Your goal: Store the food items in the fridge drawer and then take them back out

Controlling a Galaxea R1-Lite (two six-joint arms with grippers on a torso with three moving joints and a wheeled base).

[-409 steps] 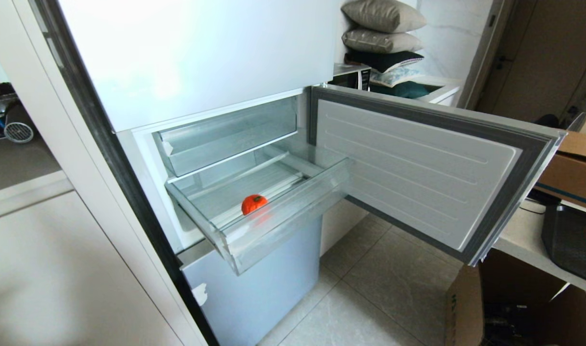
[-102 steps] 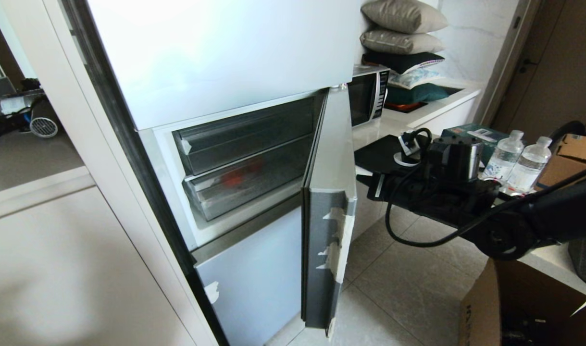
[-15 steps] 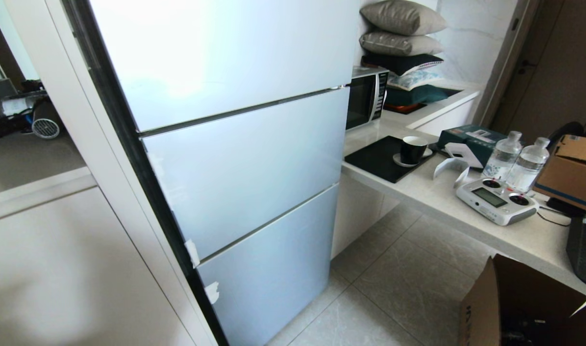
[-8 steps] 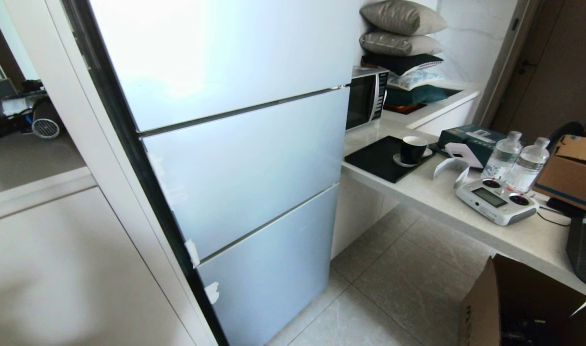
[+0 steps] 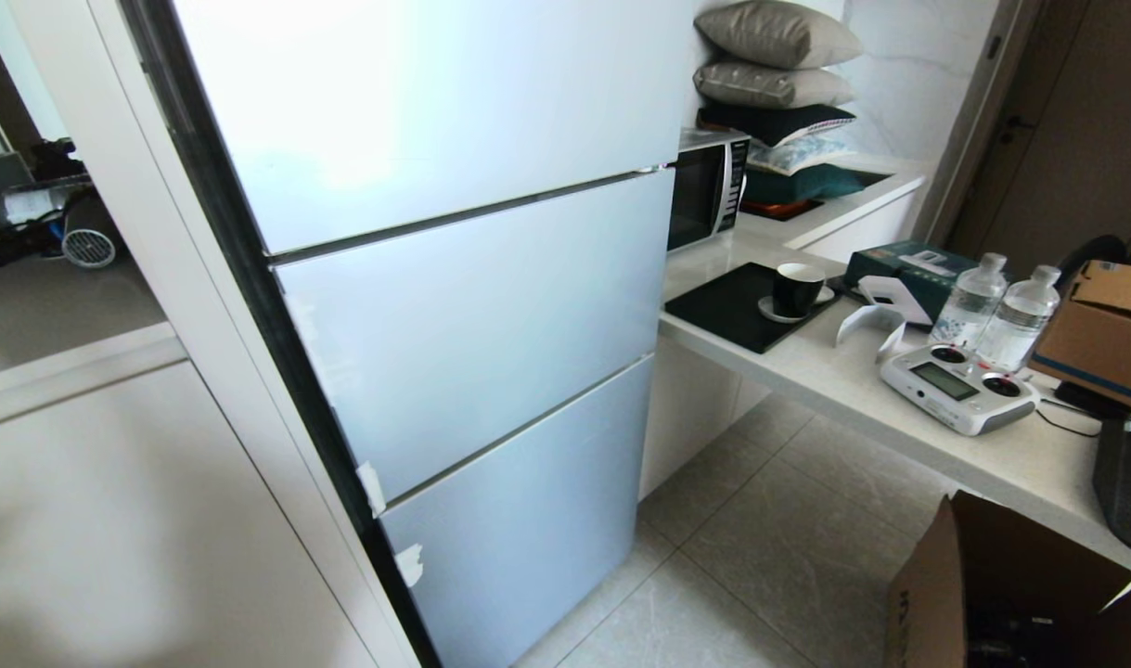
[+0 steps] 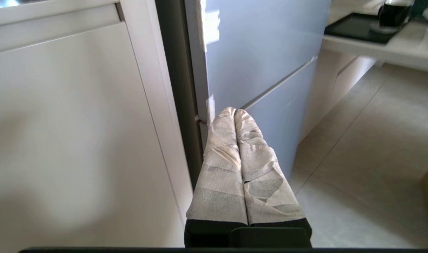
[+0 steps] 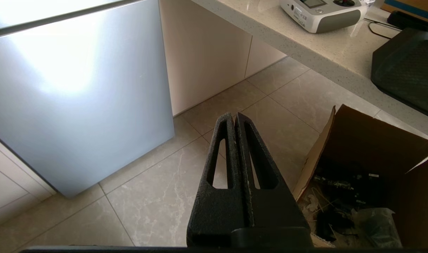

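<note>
The fridge (image 5: 454, 306) stands with all three pale blue glossy doors shut. The food items and the fridge drawer are hidden behind the shut middle door (image 5: 491, 315). Neither arm shows in the head view. My left gripper (image 6: 234, 110), its fingers wrapped in pale tape, is shut and empty. It points at the fridge's left edge, near the seam between the middle and lowest doors, beside a white tape tab (image 6: 210, 109). My right gripper (image 7: 234, 115) is shut and empty, low over the tiled floor beside the lowest door (image 7: 77, 98).
A white cabinet (image 5: 110, 520) flanks the fridge on the left. On the right, a counter (image 5: 834, 371) carries a black tray with a cup (image 5: 797, 289), a remote controller (image 5: 959, 387) and two bottles (image 5: 978, 297). An open cardboard box (image 5: 1001, 584) sits on the floor.
Since the older frames the drawer has gone in, the middle door has swung shut and the right arm has left the head view. Nothing visibly differs over the last second.
</note>
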